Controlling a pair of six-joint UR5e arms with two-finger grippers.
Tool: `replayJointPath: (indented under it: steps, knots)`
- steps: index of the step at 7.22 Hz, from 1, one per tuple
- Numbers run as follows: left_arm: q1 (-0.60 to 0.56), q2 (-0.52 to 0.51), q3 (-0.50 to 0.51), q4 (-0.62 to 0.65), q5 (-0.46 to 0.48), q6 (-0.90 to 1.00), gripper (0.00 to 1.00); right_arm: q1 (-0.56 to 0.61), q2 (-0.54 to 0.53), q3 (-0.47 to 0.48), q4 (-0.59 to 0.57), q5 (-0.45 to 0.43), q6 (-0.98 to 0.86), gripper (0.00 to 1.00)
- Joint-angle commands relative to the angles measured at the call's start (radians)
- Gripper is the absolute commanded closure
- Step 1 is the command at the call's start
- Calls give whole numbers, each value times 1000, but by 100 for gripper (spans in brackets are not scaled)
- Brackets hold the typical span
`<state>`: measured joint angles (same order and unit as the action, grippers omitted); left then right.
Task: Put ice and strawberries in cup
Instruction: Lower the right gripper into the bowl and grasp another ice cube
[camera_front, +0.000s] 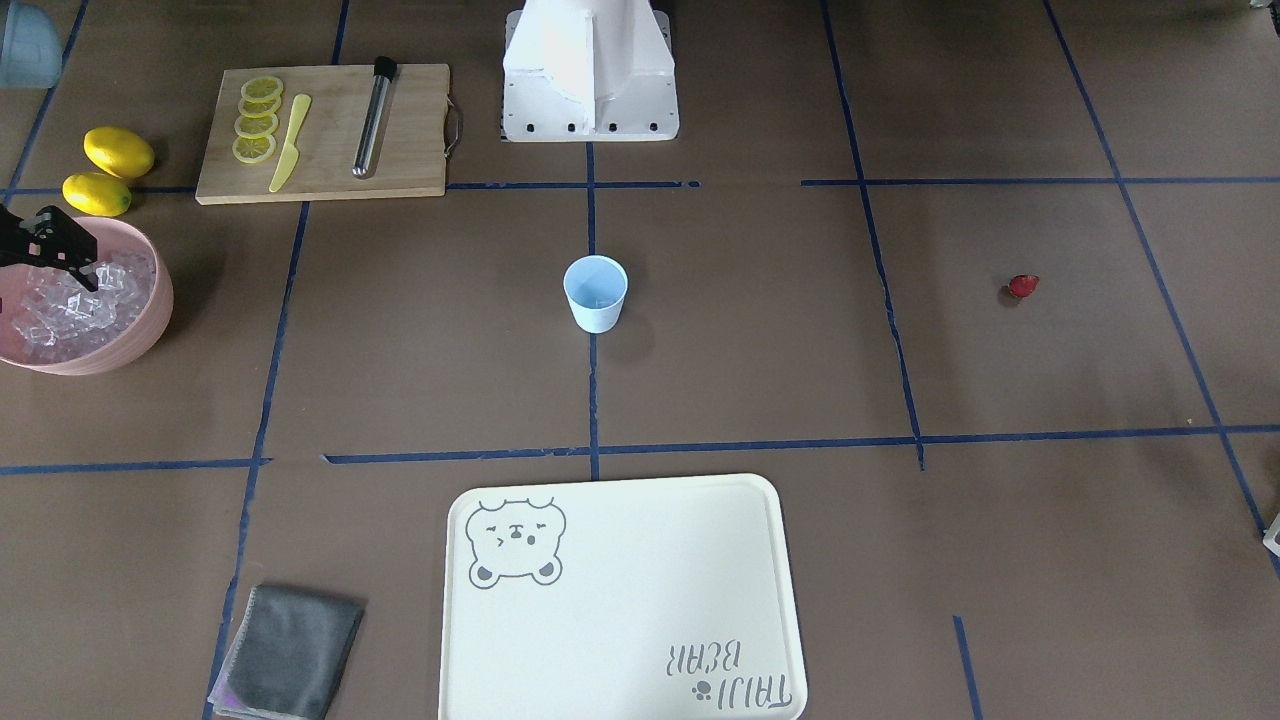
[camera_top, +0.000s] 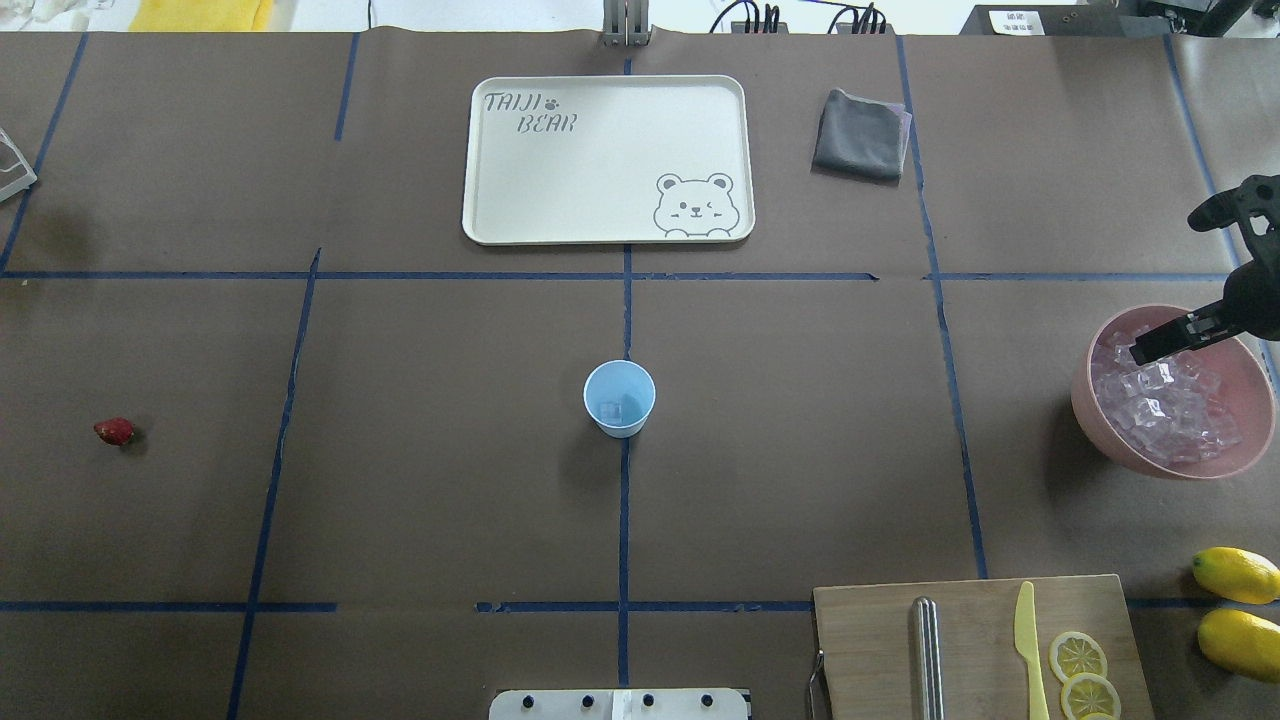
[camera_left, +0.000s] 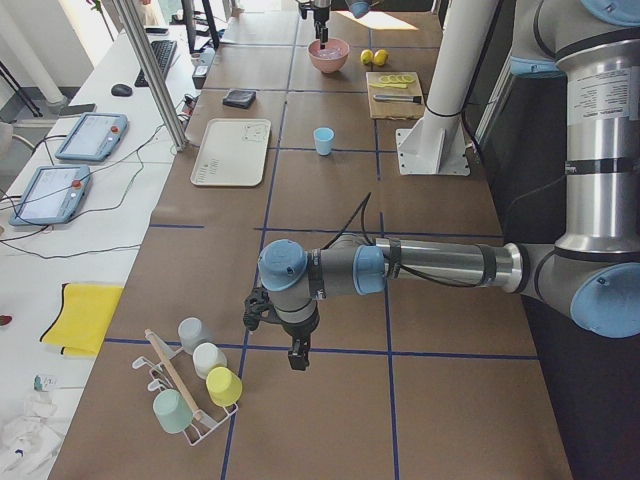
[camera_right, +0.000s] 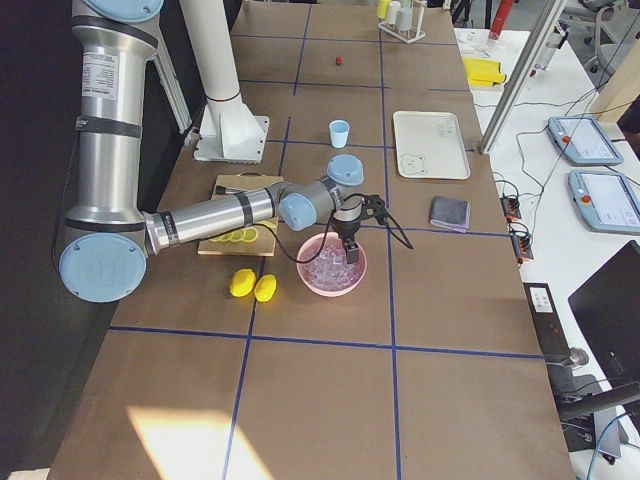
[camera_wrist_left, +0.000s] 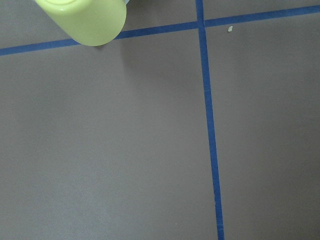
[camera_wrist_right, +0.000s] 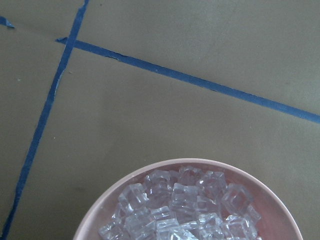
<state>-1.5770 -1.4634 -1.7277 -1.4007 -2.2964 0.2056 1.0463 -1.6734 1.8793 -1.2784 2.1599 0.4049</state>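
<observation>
The light blue cup (camera_top: 619, 398) stands upright at the table's middle, with one ice cube (camera_top: 610, 409) in it. The pink bowl (camera_top: 1090, 400) at the robot's right holds many ice cubes (camera_top: 1160, 405), also seen in the right wrist view (camera_wrist_right: 185, 210). My right gripper (camera_top: 1145, 350) is over the bowl's far side with its tips at the ice. It is open. The strawberry (camera_top: 114, 431) lies alone far to the left. My left gripper (camera_left: 297, 358) hangs high over bare table beyond the strawberry. It is open.
A cream tray (camera_top: 600, 200) and a grey cloth (camera_top: 860, 135) lie at the far side. A cutting board (camera_top: 870, 640) with a knife, a metal tube and lemon slices is near right, with two lemons (camera_top: 1235, 573) beside it. A cup rack (camera_left: 195, 390) stands near the left gripper.
</observation>
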Motion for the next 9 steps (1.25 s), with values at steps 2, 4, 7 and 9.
replayJointPath:
  steps: [2,4,7,9]
  knots:
    - [0,0,-1,0,0,0,0,-35,-3,-25,27,0,2,10]
    - [0,0,-1,-1,0,0,0,-43,-8,-26,27,-2,0,15]
    - [0,0,-1,-1,0,0,0,-43,-26,-29,25,-2,0,17]
    - [0,0,-1,-3,0,0,0,-45,-29,-29,21,-3,2,55]
